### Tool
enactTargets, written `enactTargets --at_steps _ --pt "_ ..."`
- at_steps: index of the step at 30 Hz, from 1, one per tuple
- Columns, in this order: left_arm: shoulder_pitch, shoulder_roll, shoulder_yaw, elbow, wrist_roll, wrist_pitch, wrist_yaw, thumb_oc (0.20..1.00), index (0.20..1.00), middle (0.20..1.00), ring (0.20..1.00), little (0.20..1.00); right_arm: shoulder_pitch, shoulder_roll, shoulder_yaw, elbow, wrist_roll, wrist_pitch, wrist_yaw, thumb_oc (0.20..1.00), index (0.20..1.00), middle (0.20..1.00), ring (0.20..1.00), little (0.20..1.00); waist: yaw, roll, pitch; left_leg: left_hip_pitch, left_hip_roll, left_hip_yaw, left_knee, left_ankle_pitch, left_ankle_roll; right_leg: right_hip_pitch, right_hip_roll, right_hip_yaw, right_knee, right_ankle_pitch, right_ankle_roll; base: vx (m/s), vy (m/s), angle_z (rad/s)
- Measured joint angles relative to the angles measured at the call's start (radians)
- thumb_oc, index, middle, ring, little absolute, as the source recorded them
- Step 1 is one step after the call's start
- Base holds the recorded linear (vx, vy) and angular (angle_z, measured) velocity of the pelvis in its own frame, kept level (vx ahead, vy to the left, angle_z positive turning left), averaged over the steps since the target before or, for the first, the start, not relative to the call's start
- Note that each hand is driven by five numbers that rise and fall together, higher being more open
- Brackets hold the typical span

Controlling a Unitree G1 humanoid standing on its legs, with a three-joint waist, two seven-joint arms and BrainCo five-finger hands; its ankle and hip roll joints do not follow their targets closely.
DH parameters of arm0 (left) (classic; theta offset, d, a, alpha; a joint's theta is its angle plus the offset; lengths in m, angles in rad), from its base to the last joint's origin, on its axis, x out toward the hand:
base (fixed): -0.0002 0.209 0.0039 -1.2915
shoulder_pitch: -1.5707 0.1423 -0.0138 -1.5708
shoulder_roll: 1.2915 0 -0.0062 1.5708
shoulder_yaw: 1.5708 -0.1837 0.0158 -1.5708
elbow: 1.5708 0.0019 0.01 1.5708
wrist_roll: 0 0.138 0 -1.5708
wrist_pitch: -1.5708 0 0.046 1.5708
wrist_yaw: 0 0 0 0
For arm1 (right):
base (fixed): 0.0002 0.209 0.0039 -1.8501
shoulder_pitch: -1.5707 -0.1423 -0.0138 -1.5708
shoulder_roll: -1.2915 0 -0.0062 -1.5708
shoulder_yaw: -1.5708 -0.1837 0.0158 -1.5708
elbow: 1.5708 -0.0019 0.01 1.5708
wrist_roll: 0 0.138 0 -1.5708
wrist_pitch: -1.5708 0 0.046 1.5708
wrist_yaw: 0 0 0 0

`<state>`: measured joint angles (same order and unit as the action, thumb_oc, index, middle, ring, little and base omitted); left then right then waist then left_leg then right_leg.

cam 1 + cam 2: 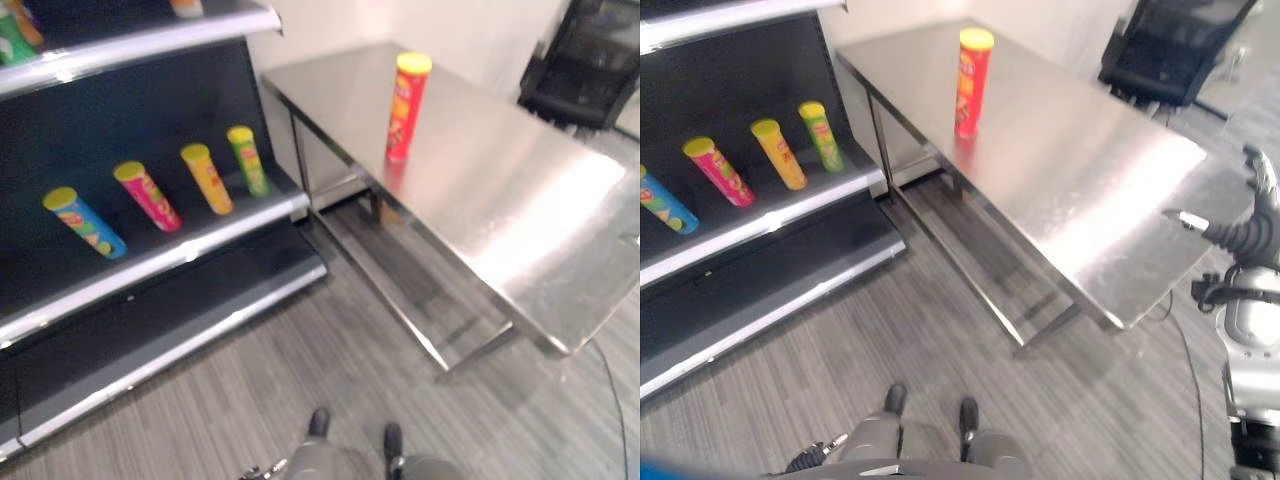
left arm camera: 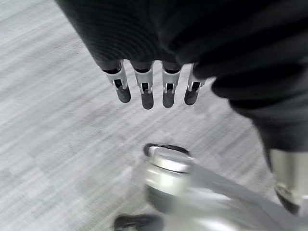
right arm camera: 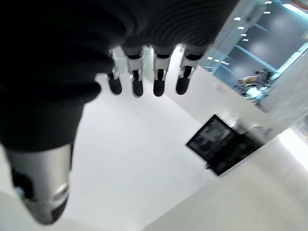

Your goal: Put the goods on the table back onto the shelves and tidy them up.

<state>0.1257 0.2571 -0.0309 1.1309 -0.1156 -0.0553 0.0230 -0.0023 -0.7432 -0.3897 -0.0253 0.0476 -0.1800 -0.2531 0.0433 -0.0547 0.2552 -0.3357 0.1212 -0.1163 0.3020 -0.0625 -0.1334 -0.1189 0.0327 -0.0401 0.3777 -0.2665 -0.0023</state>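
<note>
A red can with a yellow lid (image 1: 407,106) stands upright on the far part of the steel table (image 1: 520,210). Several cans stand on the middle shelf (image 1: 150,262): blue (image 1: 85,222), pink (image 1: 148,196), yellow (image 1: 207,178) and green (image 1: 247,160). My right hand (image 1: 1238,236) hangs beside the table's near right edge, far from the red can; the right wrist view shows its fingers (image 3: 159,82) straight and holding nothing. My left hand (image 2: 147,94) is low over the grey floor, fingers straight and empty.
A black office chair (image 1: 585,60) stands beyond the table's far right corner. The top shelf (image 1: 140,40) carries a few more goods. The table's lower rails (image 1: 390,290) run close to the shelf unit's corner, with grey plank floor (image 1: 300,380) between them and me.
</note>
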Motion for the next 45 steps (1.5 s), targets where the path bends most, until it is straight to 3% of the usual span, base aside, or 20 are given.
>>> enactTargets --at_steps 2,4,6,7,8,9,10,14,16,20,23,24,28,30,33,34,37,38,40,45 --pt "-0.013 0.006 0.001 0.015 0.001 0.002 0.001 1.0 1.0 1.0 1.0 1.0 -0.017 0.043 -0.002 -0.011 0.0 0.011 -0.007 1.0 1.0 1.0 1.0 1.0 0.041 -0.011 -0.005 0.014 0.014 0.055 -0.137 0.013 0.003 0.008 -0.013 0.054 -0.057 0.011 0.003 0.44 0.225 -0.07" --pt "0.004 -0.023 0.008 0.061 0.002 0.003 0.004 1.0 1.0 1.0 1.0 1.0 -0.024 0.038 -0.01 -0.046 -0.003 0.008 -0.006 1.0 1.0 1.0 1.0 1.0 0.067 0.005 -0.016 0.097 0.004 0.107 -0.29 0.049 0.0 0.092 -0.052 0.132 -0.188 0.055 0.02 0.55 0.319 -0.59" --pt "0.006 -0.033 0.009 0.072 0.003 0.007 0.011 1.0 1.0 1.0 1.0 1.0 -0.021 0.032 -0.028 -0.046 -0.013 0.01 -0.012 1.0 1.0 1.0 1.0 1.0 0.056 0.048 -0.049 0.139 -0.011 0.111 -0.295 0.067 0.016 0.138 -0.075 0.143 -0.252 0.076 0.063 0.54 0.317 -0.26" --pt "-0.01 -0.036 0.01 0.074 0.003 0.009 0.017 1.0 1.0 1.0 1.0 1.0 -0.03 0.036 -0.017 -0.049 -0.027 0.021 -0.018 1.0 1.0 1.0 1.0 1.0 0.053 0.058 -0.067 0.181 -0.051 0.13 -0.286 0.083 0.043 0.145 -0.123 0.159 -0.249 0.064 0.084 0.39 0.232 -0.45" --pt "0.001 -0.04 0.011 0.04 0.002 0.01 0.021 1.0 1.0 1.0 1.0 1.0 -0.025 0.021 -0.003 -0.049 -0.039 0.027 -0.019 1.0 1.0 1.0 1.0 1.0 0.053 0.059 -0.077 0.193 -0.068 0.165 -0.298 0.103 0.06 0.145 -0.156 0.157 -0.225 0.06 0.108 0.33 0.217 -0.49" --pt "0.011 -0.042 0.015 0.002 0.001 0.007 0.026 1.0 1.0 1.0 1.0 1.0 -0.017 0.008 0.007 -0.05 -0.046 0.028 -0.019 1.0 1.0 1.0 1.0 1.0 0.044 0.083 -0.091 0.2 -0.062 0.214 -0.309 0.173 0.097 0.141 -0.172 0.139 -0.195 0.061 0.114 0.3 0.215 -0.45" --pt "-0.009 -0.01 0.016 -0.043 0.001 -0.002 0.033 1.0 1.0 1.0 1.0 1.0 -0.009 0.025 0.028 -0.051 -0.05 0.041 -0.017 1.0 1.0 1.0 1.0 1.0 0.038 0.042 -0.093 0.228 -0.112 0.22 -0.324 0.135 0.121 0.101 -0.205 0.125 -0.104 0.078 0.138 0.29 0.22 -0.33" --pt "-0.056 0.043 0.001 -0.054 0.002 -0.019 0.037 1.0 1.0 1.0 1.0 1.0 -0.007 0.062 0.037 -0.054 -0.05 0.044 -0.02 1.0 1.0 1.0 1.0 1.0 0.014 0.023 -0.11 0.324 -0.133 0.23 -0.378 0.129 0.184 0.024 -0.225 0.121 0.131 0.16 0.149 0.27 0.162 -0.09" --pt "-0.055 0.055 -0.004 -0.055 0.002 -0.023 0.038 1.0 1.0 1.0 1.0 1.0 0.007 0.055 0.037 -0.057 -0.05 0.044 -0.02 1.0 1.0 1.0 1.0 1.0 -0.016 0.025 -0.131 0.367 -0.152 0.21 -0.394 0.094 0.231 -0.041 -0.24 0.1 0.194 0.138 0.143 0.3 0.038 0.14" --pt "-0.057 0.052 -0.005 -0.052 0.003 -0.022 0.036 1.0 1.0 1.0 1.0 1.0 0.007 0.051 0.032 -0.06 -0.049 0.044 -0.02 1.0 1.0 1.0 1.0 1.0 -0.048 0.021 -0.133 0.39 -0.164 0.171 -0.392 0.088 0.22 -0.057 -0.233 0.063 -0.077 0.144 0.154 0.26 -0.051 0.35" --pt "-0.078 0.021 -0.002 0.029 0.005 -0.019 0.032 1.0 1.0 1.0 1.0 1.0 0.008 0.028 0.017 -0.056 -0.046 0.041 -0.022 1.0 1.0 1.0 1.0 1.0 -0.074 0.057 -0.107 0.407 -0.138 0.078 -0.368 0.049 0.214 -0.066 -0.082 0.197 -0.414 0.261 0.164 0.35 -0.069 0.79" --pt "-0.064 0.015 0.0 0.046 0.008 -0.018 0.027 1.0 1.0 1.0 1.0 1.0 0.01 0.028 -0.015 -0.056 -0.044 0.039 -0.025 1.0 1.0 1.0 1.0 1.0 -0.103 0.027 -0.098 0.449 -0.173 0.032 -0.373 0.04 0.213 -0.074 -0.077 0.246 -0.481 0.32 0.17 0.34 -0.106 1.52" --pt "-0.024 0.025 -0.002 0.014 0.011 -0.02 0.016 1.0 1.0 1.0 1.0 1.0 0.132 0.027 -0.107 -0.043 -0.005 0.036 -0.021 1.0 1.0 1.0 1.0 1.0 -0.124 -0.03 -0.113 0.512 -0.215 -0.128 -0.375 -0.023 0.19 -0.056 -0.092 0.283 -0.436 0.329 0.171 0.2 -0.157 1.31" --pt "-0.018 0.012 -0.015 0.009 0.012 -0.017 0.01 1.0 1.0 1.0 1.0 1.0 0.194 0.01 -0.172 -0.009 0.014 0.045 -0.017 1.0 1.0 1.0 1.0 1.0 -0.129 -0.009 -0.11 0.528 -0.168 -0.199 -0.366 -0.048 0.148 -0.05 -0.054 0.258 -0.371 0.368 0.164 0.16 -0.219 1.25" --pt "-0.013 -0.004 -0.023 0.001 0.013 -0.007 0.007 1.0 1.0 1.0 1.0 1.0 0.173 -0.057 -0.181 0.015 0.043 0.048 0.008 1.0 1.0 1.0 1.0 1.0 -0.135 0.038 -0.109 0.529 -0.113 -0.192 -0.333 -0.078 0.09 -0.014 -0.017 0.208 -0.384 0.408 0.108 0.11 -0.208 0.72" --pt "-0.015 -0.018 -0.02 0.002 0.013 -0.007 0.007 1.0 1.0 1.0 1.0 1.0 0.176 -0.105 -0.182 0.029 0.05 0.048 0.027 1.0 1.0 1.0 1.0 1.0 -0.15 0.055 -0.109 0.515 -0.081 -0.179 -0.33 -0.08 0.087 0.016 -0.01 0.16 -0.41 0.412 0.08 0.05 -0.178 0.85" --pt "-0.047 -0.03 -0.029 0.003 0.015 -0.007 0.005 1.0 1.0 1.0 1.0 1.0 0.208 -0.149 -0.222 0.032 0.052 0.048 0.058 1.0 1.0 1.0 1.0 1.0 -0.183 0.053 -0.106 0.493 -0.043 -0.077 -0.31 -0.081 0.064 0.06 -0.019 0.083 -0.459 0.424 0.052 -0.03 -0.12 1.03" --pt "-0.084 -0.031 -0.045 0.001 0.026 -0.007 0.001 1.0 1.0 1.0 1.0 1.0 0.261 -0.152 -0.268 0.025 0.071 0.048 0.067 1.0 1.0 1.0 1.0 1.0 -0.216 0.032 -0.095 0.423 -0.009 0.144 -0.254 -0.083 0.044 0.077 -0.055 0.001 -0.479 0.427 0.01 -0.06 -0.083 1.46" --pt "-0.095 -0.027 -0.047 -0.033 0.054 -0.006 -0.003 1.0 1.0 1.0 1.0 1.0 0.276 -0.166 -0.267 0.012 0.076 0.05 0.092 1.0 1.0 1.0 1.0 1.0 -0.228 0.013 -0.093 0.395 0.025 0.366 -0.264 -0.074 0.057 0.063 -0.081 -0.027 -0.477 0.419 0.025 -0.01 -0.053 0.91" --pt "-0.042 -0.015 -0.046 -0.014 0.098 0.014 -0.009 1.0 1.0 1.0 1.0 1.0 0.257 -0.189 -0.22 -0.011 0.09 0.047 0.158 1.0 1.0 1.0 1.0 1.0 -0.233 0.02 -0.121 0.446 0.011 0.4 -0.373 0.011 0.051 0.07 -0.097 -0.009 -0.477 0.417 0.062 0.02 -0.022 0.03"
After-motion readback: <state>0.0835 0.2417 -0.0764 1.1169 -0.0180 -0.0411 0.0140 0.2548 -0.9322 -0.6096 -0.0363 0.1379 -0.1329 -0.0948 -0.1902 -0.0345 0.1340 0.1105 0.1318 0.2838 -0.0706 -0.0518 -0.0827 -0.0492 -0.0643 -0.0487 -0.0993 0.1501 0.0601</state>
